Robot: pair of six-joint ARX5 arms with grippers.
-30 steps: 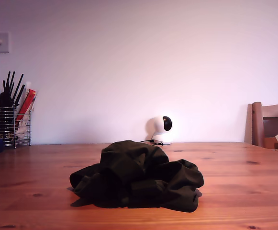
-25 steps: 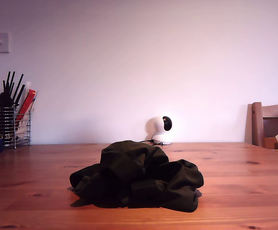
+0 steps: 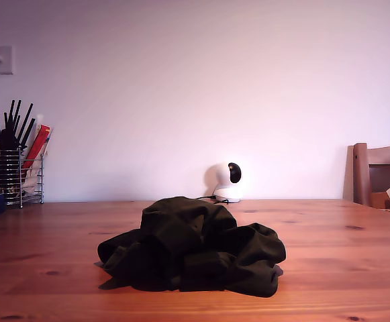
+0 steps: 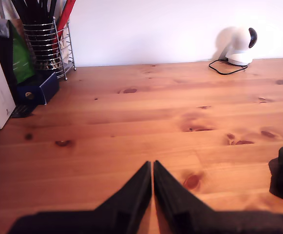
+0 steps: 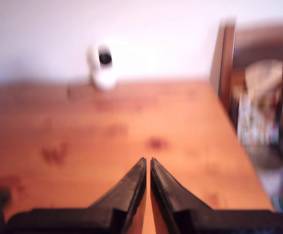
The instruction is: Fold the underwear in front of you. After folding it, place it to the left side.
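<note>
On table: underwear crumpled (unfolded); first pincer, second pincer pressed together, empty.

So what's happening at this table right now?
Nothing is being handled yet. The underwear lies in a crumpled heap on the wooden table, in front of a small white camera. My first tool and my second tool are both closed and empty, away from the cloth. Folding hasn't started.
</note>
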